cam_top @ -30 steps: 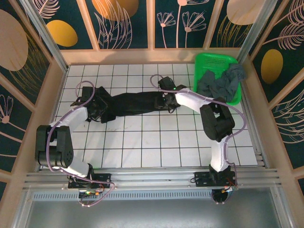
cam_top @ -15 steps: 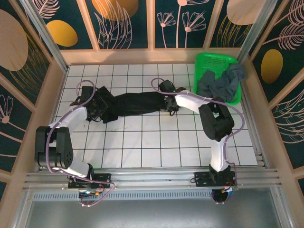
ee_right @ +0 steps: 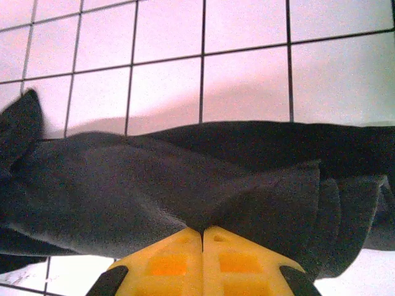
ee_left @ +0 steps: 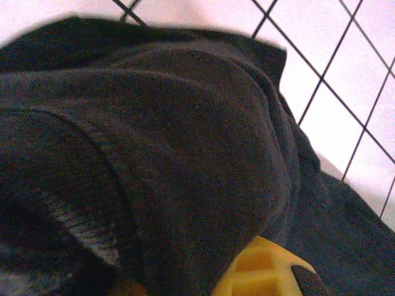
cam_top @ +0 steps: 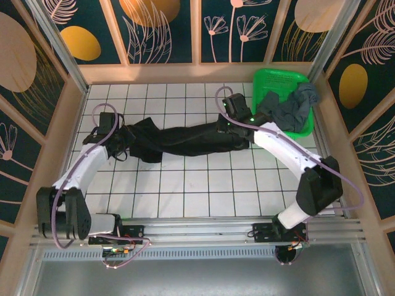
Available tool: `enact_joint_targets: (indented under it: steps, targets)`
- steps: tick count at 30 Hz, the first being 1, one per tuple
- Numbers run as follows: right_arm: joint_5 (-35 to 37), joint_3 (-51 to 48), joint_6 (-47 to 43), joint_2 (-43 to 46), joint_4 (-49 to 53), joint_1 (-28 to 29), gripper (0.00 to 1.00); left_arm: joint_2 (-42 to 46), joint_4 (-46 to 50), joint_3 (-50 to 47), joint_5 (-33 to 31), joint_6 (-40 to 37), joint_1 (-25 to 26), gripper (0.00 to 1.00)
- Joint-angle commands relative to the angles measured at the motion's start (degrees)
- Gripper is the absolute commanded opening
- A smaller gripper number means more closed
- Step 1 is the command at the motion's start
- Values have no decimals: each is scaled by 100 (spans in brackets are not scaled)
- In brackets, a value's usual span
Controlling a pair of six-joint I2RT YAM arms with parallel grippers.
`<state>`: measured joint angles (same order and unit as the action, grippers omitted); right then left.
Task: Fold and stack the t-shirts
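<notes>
Shirts: one black t-shirt across table, one grey t-shirt in basket.

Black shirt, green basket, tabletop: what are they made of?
black t-shirt: soft knit cloth, likely cotton jersey, matte; a ribbed hem and stitching show, and it drapes in folds.
basket: looks like moulded plastic, bright green, with mesh walls.
table: hard, smooth white surface with a black grid; tile or printed board, can't tell.

Bright, even overhead light washes the white gridded table pinkish in both wrist views, with a soft shadow beside the black t-shirt. The left wrist's close cloth is blurred (its top edge especially), folds lost in darkness.
</notes>
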<state>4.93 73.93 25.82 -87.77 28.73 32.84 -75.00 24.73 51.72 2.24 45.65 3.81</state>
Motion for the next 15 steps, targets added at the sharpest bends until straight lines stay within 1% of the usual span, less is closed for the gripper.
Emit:
enact_joint_targets:
  steps: [1, 3, 5, 7, 8, 11, 15]
  targets:
    - [316, -178, -52, 719, 88, 3, 0, 507, 630, -234, -928, -116, -2, 0]
    - [377, -195, -34, 937, 95, -6, 0, 644, 734, -350, -1207, -158, -1, 0]
    - [350, -183, -38, 986, 71, -48, 0, 667, 722, -406, -1341, -233, 3, 0]
    - [232, -98, 54, 809, 116, -119, 0, 550, 541, -497, -1393, -319, -3, 2]
    - [122, -70, 131, 674, 66, -322, 0, 431, 394, -518, -1378, -373, -3, 4]
    - [-233, 178, 378, 103, -244, -717, 0, -279, 100, -318, -1386, -620, -3, 5]
    - [-175, 1088, 613, -1063, -482, -1080, 0, -1385, 113, 601, -1560, -1002, -1, 2]
